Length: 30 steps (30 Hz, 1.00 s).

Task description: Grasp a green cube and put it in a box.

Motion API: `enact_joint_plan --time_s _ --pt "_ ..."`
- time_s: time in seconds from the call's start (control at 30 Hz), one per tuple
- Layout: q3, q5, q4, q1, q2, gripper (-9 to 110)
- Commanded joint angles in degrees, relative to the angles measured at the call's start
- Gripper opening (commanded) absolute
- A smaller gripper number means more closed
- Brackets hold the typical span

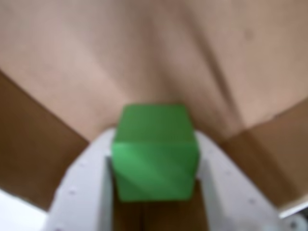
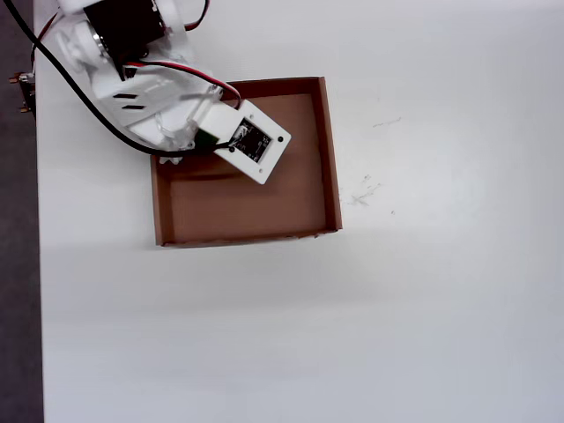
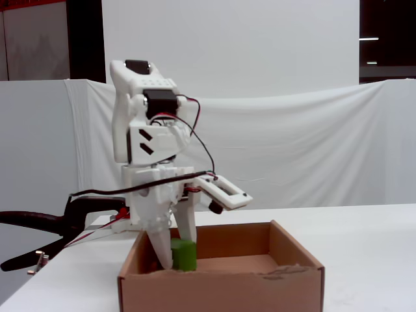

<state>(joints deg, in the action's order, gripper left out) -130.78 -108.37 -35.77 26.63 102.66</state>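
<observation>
White table (image 2: pixel 423 308) with the brown cardboard box (image 2: pixel 332 159) and the arm's base directly on it.

White tabletop (image 3: pixel 364 240), draped white cloth backdrop (image 3: pixel 292 149), dark wall (image 3: pixel 387 39) with ceiling lights.

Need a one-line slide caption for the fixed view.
SO-100 arm's gripper holds the green cube low inside the cardboard box, not yet released.
</observation>
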Motion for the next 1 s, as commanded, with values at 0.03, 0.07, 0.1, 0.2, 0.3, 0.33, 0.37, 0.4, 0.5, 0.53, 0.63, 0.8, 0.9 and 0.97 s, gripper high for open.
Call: enact_joint_plan --time_s 0.03,0.07,0.1,0.2,0.3,0.33,0.37,0.4,0.5,0.53,0.63,0.8,0.9,0.97 --pt "-0.3 0.2 1.5 0.5 3.8 13" --pt "-0.4 0.2 1.6 0.5 3.8 13" --pt "-0.4 0.2 1.6 0.6 3.8 13" --pt "-0.4 0.2 1.5 0.6 4.0 14" --pt "-0.4 0.2 1.3 0.4 4.5 20" --pt "-0.1 0.2 1.1 0.4 4.7 22" --pt "0.2 0.2 0.6 0.3 5.1 23" --pt "0.5 0.2 0.1 0.1 5.5 23" --pt "1.8 0.2 -2.1 -0.4 7.1 24" --pt "2.4 0.2 -3.0 -0.7 7.8 24" --pt "4.4 0.4 -6.6 -2.0 10.4 24" --pt "6.6 1.5 -14.2 -6.6 19.2 24" --pt "6.3 2.5 -21.5 -12.2 27.5 24" --pt "4.0 2.5 -27.0 -18.0 34.2 24"
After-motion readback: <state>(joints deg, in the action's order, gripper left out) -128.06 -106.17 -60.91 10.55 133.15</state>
